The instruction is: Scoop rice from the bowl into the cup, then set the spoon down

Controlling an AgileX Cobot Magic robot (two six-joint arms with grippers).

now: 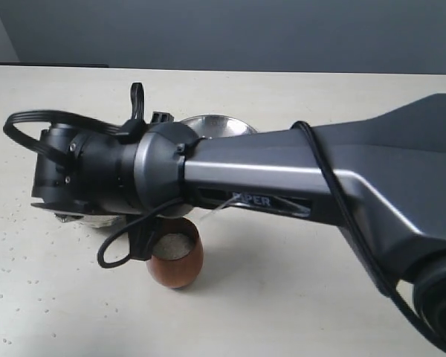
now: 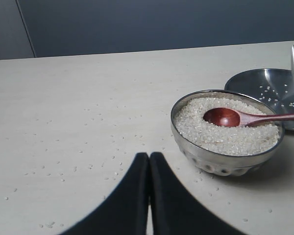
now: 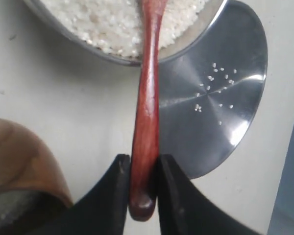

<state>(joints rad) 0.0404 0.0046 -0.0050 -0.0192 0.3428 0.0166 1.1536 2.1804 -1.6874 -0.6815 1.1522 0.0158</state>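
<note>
Over the bowl (image 2: 206,164): spoon (image 3: 146,98) clamped, scoop in rice (image 2: 210,139)

Right gripper (image 3: 143,169) jaws clamped on the spoon's handle end; scoop rests on the rice. Cup (image 1: 180,274), rice inside, stands near the bowl. Left gripper (image 2: 149,164) jaws pressed together, empty, apart from the bowl.

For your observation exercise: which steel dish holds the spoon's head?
The deep bowl, full of rice; the spoon lies in it. The flat plate beside it is nearly bare.
</note>
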